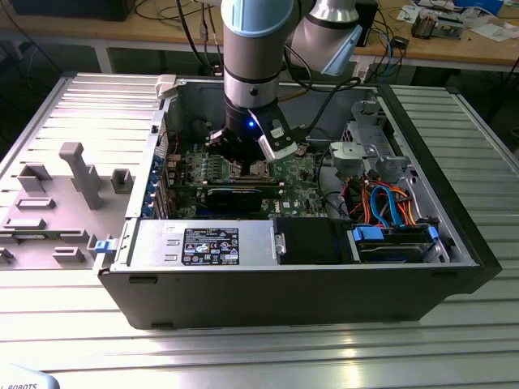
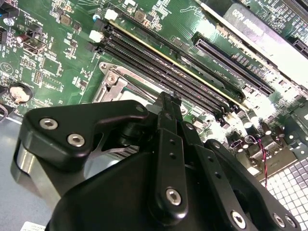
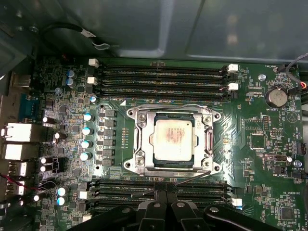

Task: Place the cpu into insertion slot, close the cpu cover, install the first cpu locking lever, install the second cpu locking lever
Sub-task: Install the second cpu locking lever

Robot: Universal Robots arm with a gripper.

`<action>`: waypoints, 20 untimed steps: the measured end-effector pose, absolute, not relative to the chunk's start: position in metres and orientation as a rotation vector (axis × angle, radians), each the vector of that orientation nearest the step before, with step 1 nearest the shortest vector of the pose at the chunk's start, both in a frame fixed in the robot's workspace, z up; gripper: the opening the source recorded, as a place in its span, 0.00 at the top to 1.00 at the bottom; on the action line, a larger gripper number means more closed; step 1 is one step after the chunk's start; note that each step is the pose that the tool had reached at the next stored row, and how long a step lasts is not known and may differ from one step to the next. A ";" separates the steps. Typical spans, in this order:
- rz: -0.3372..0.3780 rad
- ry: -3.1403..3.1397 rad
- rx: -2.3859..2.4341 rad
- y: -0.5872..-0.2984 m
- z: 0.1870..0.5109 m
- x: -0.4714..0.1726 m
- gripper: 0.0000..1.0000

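Note:
In the first wrist view the cpu point(image 3: 172, 139), a flat square chip with a dull silver top, sits in the insertion slot point(image 3: 173, 165) on the green board. The silvery cpu cover point(image 3: 140, 139) lies flat around it, framing the chip. One shiny locking lever point(image 3: 210, 139) lies along a side of the frame. A thin wire lever point(image 3: 192, 178) runs at a slant across the neighbouring side, up to my gripper point(image 3: 166, 188). The black fingers are together, shut, with their tips at that rod. The gripper point(image 2: 166, 103) hides most of the socket in the second wrist view. It point(image 1: 247, 160) hangs low inside the case.
Long black memory slots point(image 3: 163, 79) flank the socket on two sides, with a row of capacitors point(image 3: 87, 137) beside it. The open computer case point(image 1: 454, 267) walls the board in, with a silver power supply point(image 1: 211, 243), drive bay and orange and blue cables point(image 1: 385, 203).

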State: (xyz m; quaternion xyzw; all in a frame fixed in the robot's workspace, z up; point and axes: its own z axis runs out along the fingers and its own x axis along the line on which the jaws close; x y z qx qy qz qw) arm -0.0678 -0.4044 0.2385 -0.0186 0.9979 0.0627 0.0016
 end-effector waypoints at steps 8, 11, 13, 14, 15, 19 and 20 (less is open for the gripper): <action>0.229 3.142 -0.059 -0.405 0.239 -0.067 0.89; 0.246 3.156 -0.063 -0.408 0.237 -0.067 0.89; 0.247 3.158 -0.066 -0.410 0.236 -0.068 0.89; 0.247 3.158 -0.070 -0.410 0.235 -0.069 0.89; 0.249 3.159 -0.075 -0.410 0.234 -0.069 0.89; 0.255 3.178 -0.109 -0.411 0.231 -0.071 0.89; 0.256 3.185 -0.111 -0.411 0.231 -0.070 0.89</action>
